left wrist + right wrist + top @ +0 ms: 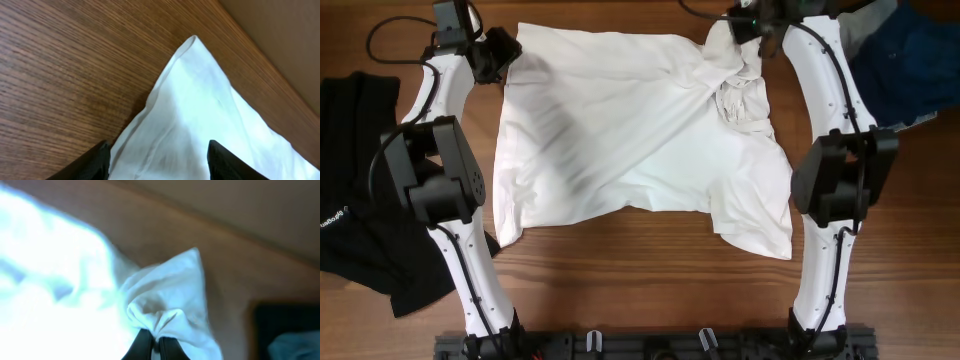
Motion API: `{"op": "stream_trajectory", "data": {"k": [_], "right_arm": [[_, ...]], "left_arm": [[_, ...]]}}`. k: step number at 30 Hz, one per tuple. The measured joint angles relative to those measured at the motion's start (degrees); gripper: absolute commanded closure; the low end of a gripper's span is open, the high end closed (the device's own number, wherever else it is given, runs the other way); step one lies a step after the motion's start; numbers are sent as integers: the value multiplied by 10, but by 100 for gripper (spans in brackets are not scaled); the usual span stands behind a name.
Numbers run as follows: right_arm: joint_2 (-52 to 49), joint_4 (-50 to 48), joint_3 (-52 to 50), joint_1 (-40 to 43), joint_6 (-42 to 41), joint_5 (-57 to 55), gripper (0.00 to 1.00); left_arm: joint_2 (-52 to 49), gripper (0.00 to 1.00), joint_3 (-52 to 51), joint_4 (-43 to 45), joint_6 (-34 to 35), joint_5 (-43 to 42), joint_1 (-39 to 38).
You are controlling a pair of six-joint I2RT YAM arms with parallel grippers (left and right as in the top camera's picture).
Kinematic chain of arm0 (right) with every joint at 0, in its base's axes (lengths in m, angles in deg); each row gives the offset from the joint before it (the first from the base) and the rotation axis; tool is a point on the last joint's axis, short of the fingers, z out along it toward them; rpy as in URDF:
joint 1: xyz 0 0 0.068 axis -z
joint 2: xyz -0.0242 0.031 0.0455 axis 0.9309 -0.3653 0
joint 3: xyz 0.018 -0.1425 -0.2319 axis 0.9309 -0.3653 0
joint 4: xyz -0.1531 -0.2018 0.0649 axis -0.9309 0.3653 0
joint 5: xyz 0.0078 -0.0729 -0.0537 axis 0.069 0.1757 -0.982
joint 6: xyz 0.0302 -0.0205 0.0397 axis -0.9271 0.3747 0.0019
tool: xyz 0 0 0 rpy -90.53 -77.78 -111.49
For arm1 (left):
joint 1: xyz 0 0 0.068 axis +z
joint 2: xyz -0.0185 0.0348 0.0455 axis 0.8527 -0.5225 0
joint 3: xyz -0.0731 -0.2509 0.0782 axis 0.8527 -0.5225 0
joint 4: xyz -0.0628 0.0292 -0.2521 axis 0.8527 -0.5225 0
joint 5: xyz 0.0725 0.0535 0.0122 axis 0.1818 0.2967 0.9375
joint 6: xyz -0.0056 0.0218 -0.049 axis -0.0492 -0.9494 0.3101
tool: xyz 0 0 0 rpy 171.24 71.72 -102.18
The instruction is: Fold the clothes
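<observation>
A large white T-shirt (640, 140) lies spread across the middle of the wooden table, bunched at its far right corner. My right gripper (752, 38) is at that corner, shut on a pinched fold of the white fabric (165, 315), with its fingertips (145, 345) pressed together. My left gripper (506, 55) is at the shirt's far left corner. It stands open, its two dark fingers (95, 162) wide apart either side of the pointed white corner (192, 100), which lies flat on the wood.
A black garment (360, 200) lies at the left edge beside the left arm. A dark blue garment (910, 60) and a pale grey one (868, 22) lie at the far right corner. The table's far edge (280, 75) runs close behind the shirt.
</observation>
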Motion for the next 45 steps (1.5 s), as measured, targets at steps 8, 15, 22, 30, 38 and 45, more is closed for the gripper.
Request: {"op": "stream_trajectory", "data": {"k": [8,15,22,30,38,45], "right_arm": [[0,130,0,-80,0,9,96],[0,266,1,-109,-32,31,92],[0,352,1,-107,-55,126,7],[0,248,0,-116,-106,149,48],[-54,217,1,-83,-142,140,48],[-97,223,-1,-48,-149,133,47]], "left_arm": [[0,36,0,15,4,-8,0],[0,34,0,17,4,-8,0],[0,34,0,21,4,-8,-1],[0,32,0,20,4,-8,-5],[1,30,0,9,5,-8,-6],[1,30,0,6,6,-8,-6]]}}
